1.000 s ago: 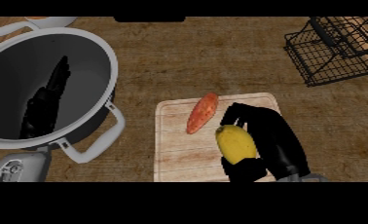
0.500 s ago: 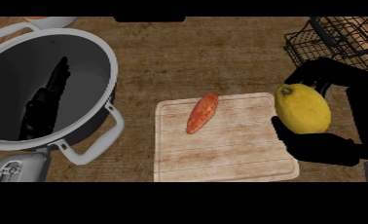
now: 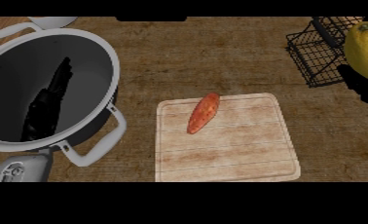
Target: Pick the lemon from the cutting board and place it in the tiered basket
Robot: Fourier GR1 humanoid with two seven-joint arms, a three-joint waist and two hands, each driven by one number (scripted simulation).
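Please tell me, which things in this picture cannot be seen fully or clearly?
- Lemon, head view: cut off by the right edge.
- Right hand, head view: only a dark part shows under the lemon; its fingers cannot be made out.
- Wire basket, head view: cut off by the right edge, so its tiers are not visible.
- Left hand, head view: only a dark shape over the pot.

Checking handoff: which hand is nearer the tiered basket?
Right. The right hand shows at the view's right edge beside the tiered basket, with the lemon. The left hand shows far left, over the pot.
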